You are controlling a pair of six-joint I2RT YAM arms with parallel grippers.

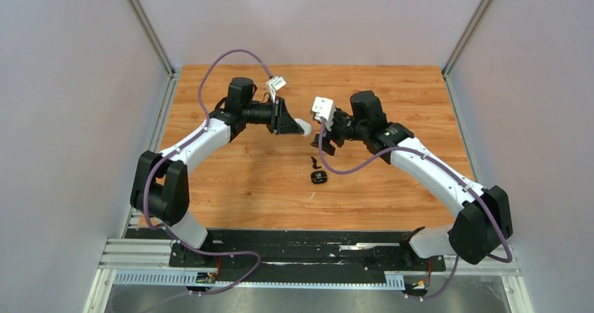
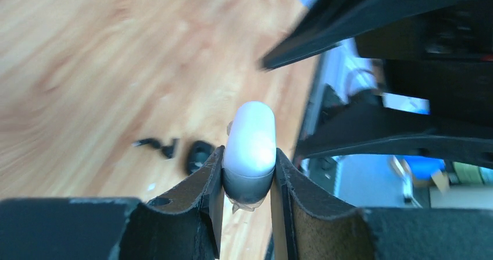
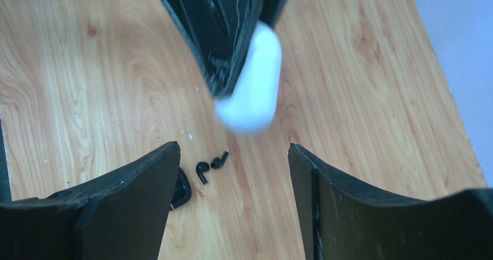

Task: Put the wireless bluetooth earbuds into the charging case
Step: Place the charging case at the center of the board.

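White rounded object clamped aloft in left fingers, horizontal.

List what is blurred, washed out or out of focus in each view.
Top external: evenly lit and sharp, but the black earbuds are too small for detail. Left wrist: the white rounded object clamped in the left gripper is the clearest thing; the table behind it is soft. Right wrist: the white rounded object is blurred and washed out, while the wood grain is crisp.
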